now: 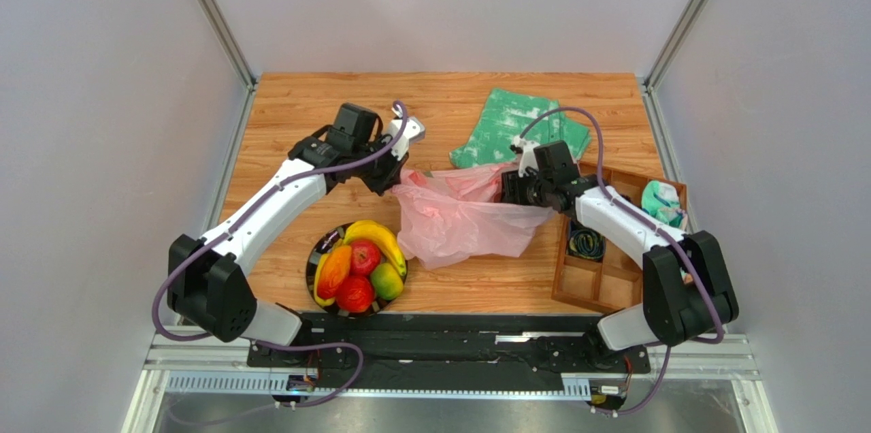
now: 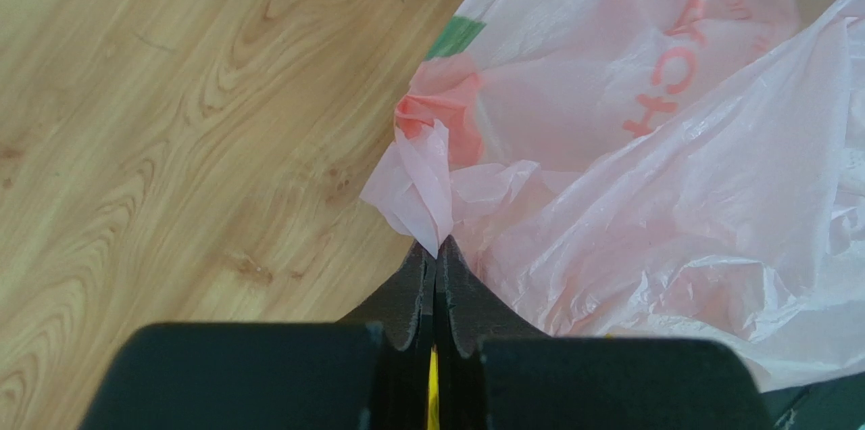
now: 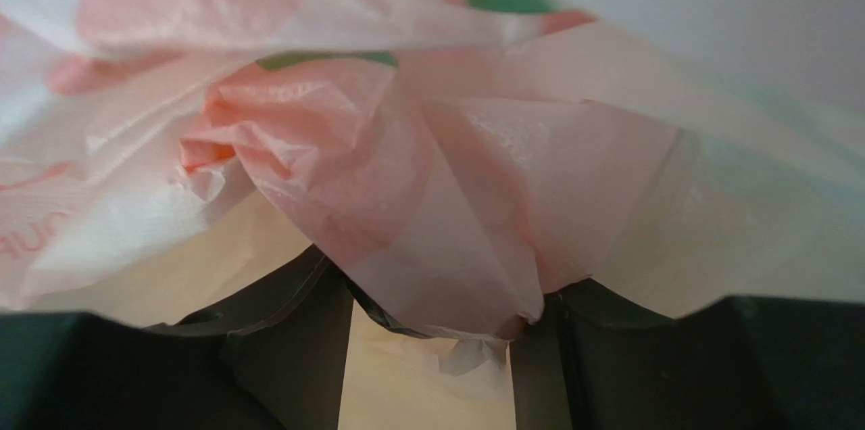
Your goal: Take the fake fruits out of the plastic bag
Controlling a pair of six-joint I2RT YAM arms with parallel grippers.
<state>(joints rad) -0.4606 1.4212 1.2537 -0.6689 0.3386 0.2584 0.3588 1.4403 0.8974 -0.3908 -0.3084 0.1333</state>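
Note:
The pink plastic bag hangs crumpled between my two grippers over the wooden table. My left gripper is shut on the bag's left corner; in the left wrist view the jaws pinch a twisted tip of the bag. My right gripper is at the bag's right edge; in the right wrist view its fingers stand apart with a fold of the bag draped across them. The fake fruits, bananas, red apples, an orange and a mango, lie in a black bowl near the front.
A folded green-and-white cloth lies behind the bag. A wooden compartment tray stands at the right, with a teal item and a dark coil in it. Grey walls enclose the table.

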